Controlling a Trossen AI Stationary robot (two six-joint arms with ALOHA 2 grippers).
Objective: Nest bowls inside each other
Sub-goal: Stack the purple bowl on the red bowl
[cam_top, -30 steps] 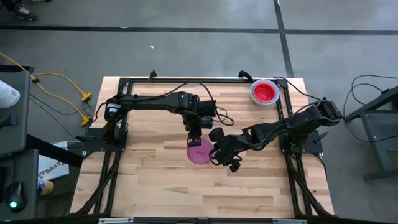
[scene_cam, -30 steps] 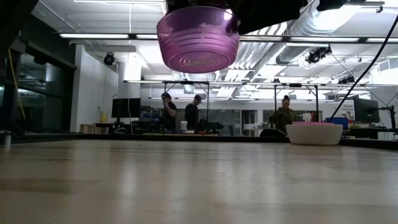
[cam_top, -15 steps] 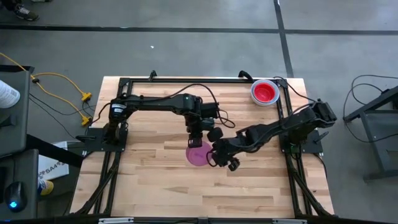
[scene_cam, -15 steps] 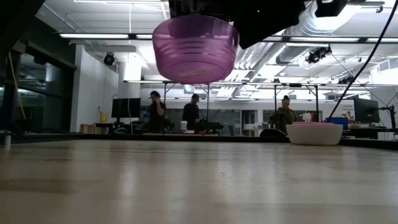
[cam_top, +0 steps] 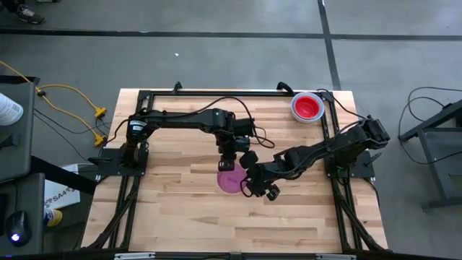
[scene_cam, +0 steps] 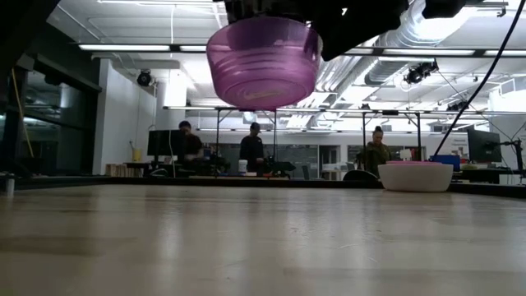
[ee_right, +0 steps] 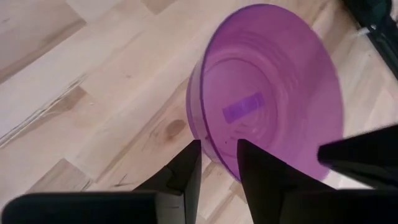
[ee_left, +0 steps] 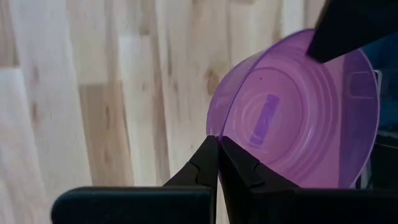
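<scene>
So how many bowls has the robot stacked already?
A stack with the red bowl on top sits at the table's far right corner; how many it holds is unclear. The purple bowl is in the air, its rim pinched by the left pincer, with the right pincer open at its rim. It's still unstacked.

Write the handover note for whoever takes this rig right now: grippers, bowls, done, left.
Left gripper: shut on the rim of the purple bowl, holding it in the air over mid-table.
Right gripper: open, its fingers straddling the same bowl's rim, not clamped.
Stack: at the table's far right corner, red bowl on top inside a white one; any others cannot be seen.
Done: stack started.
Left: finish the handover, nest the purple bowl into the stack.
</scene>
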